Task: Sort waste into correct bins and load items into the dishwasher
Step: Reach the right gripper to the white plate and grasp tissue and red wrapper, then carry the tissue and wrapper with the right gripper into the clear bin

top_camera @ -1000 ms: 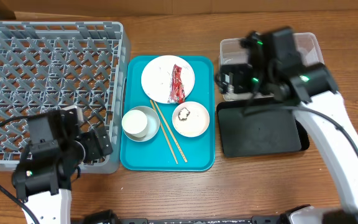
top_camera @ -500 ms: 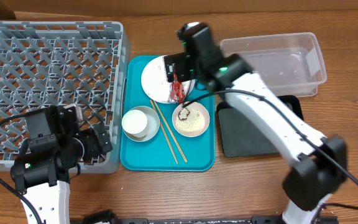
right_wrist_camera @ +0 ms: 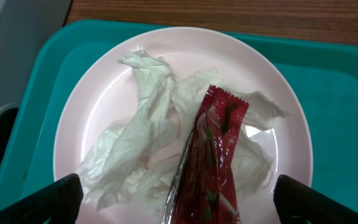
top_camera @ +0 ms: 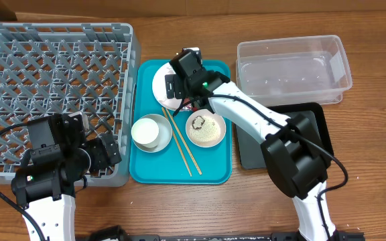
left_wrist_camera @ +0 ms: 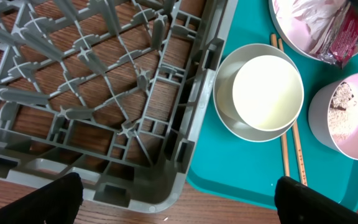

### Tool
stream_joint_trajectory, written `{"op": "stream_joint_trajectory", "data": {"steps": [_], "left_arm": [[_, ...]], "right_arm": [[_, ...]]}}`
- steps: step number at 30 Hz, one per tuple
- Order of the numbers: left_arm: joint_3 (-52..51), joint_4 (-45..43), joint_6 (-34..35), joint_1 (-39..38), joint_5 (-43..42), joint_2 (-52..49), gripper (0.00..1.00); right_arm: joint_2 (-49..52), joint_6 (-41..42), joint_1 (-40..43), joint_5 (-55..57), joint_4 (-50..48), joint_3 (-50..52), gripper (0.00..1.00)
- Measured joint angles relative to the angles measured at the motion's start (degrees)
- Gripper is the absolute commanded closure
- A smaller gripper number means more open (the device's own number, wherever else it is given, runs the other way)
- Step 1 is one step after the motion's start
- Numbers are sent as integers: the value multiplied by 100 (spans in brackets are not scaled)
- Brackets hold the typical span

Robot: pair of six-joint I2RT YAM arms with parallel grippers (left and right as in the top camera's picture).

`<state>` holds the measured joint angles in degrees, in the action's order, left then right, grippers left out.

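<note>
Right gripper [right_wrist_camera: 178, 202] spread above plate [right_wrist_camera: 92, 112] — wrapper [right_wrist_camera: 211, 155], napkin [right_wrist_camera: 135, 134]

Overhead: right arm [top_camera: 246, 115] covers most of the round white plate [top_camera: 157, 87]. The crinkled red wrapper [right_wrist_camera: 211, 155] and crumpled white paper napkin [right_wrist_camera: 132, 146] on it are mostly hidden there. The arm also blocks much of the shallow black rectangular tray [top_camera: 250, 154] toward the table's right edge.

Right wrist: wrapper's lower end and plate's near rim cut by bottom edge. Right gripper [right_wrist_camera: 178, 208] shows only as dark blurred fingertips [right_wrist_camera: 45, 202] in the bottom corners.

Left wrist: left gripper [left_wrist_camera: 176, 199] likewise. Pale pink bowl [left_wrist_camera: 347, 124] clipped at right edge, plate at top edge.
</note>
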<state>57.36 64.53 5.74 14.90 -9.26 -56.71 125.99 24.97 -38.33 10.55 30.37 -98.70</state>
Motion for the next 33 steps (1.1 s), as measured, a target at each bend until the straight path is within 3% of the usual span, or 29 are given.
{"op": "stream_joint_trajectory", "data": {"steps": [9, 12, 15, 20, 22, 28, 33], "left_arm": [[0, 2, 0, 0, -2, 0, 0], [0, -7, 0, 0, 0, 0, 0], [0, -31, 0, 0, -2, 0, 0], [0, -28, 0, 0, -2, 0, 0], [0, -28, 0, 0, -2, 0, 0], [0, -26, 0, 0, -2, 0, 0], [0, -31, 0, 0, -2, 0, 0]], "right_arm": [[494, 286, -2, -155, -120, 0, 2], [542, 275, -2, -160, -138, 0, 23], [544, 317, -2, -212, -153, -11, 52], [544, 317, 0, -251, -114, -35, 86], [542, 323, 2, -236, -96, -57, 95], [313, 258, 46, -81, 46, -76, 96], [-455, 195, 267, 232, 553, -79, 96]]}}
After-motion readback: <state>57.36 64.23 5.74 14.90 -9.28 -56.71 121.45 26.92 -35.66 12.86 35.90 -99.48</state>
